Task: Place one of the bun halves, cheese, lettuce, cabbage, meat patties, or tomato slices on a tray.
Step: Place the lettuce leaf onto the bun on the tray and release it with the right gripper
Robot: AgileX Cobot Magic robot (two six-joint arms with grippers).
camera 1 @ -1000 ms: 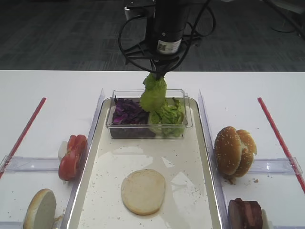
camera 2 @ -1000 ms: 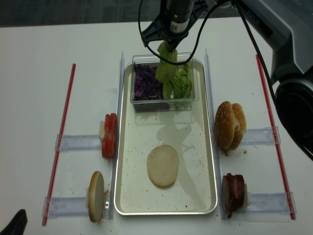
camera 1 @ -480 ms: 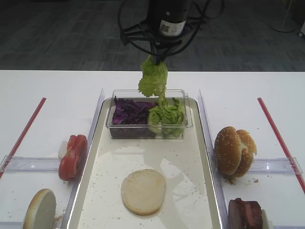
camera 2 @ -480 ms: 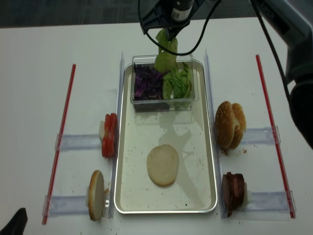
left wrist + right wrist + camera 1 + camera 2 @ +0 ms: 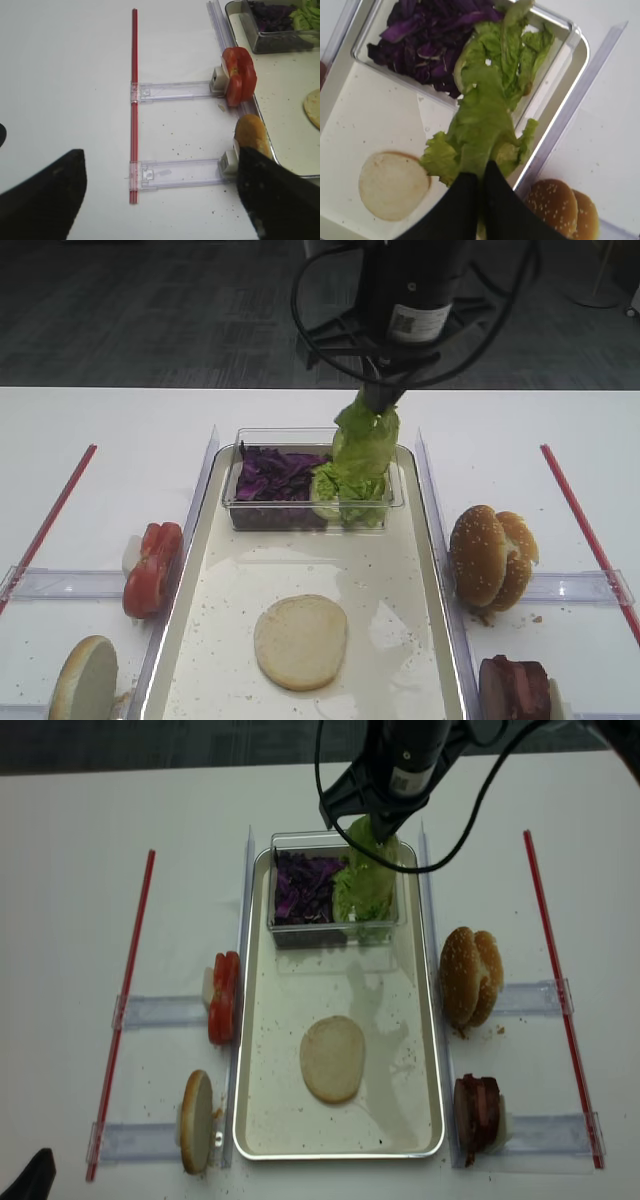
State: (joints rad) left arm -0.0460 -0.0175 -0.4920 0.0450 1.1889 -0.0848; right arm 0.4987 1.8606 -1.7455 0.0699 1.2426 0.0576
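The right claw [image 5: 481, 187], jaws pinched tight on a lettuce leaf [image 5: 482, 127], hangs from an arm reaching down from the far side of the desk [image 5: 100, 430], the leaf dangling above the clear plastic tub [image 5: 396, 502] of purple cabbage [image 5: 272, 475] and more lettuce at the far end of the tray [image 5: 425, 570]. The arm's upper part is cut off by the frame. A pale bun half [image 5: 300, 641] lies on the tray floor. The meat patties [image 5: 515, 688] are cropped at the bottom edge. The left claw [image 5: 160, 200] shows only as two blurred dark fingers spread wide, holding nothing, well above the desk, away from the tomato slices [image 5: 239, 76].
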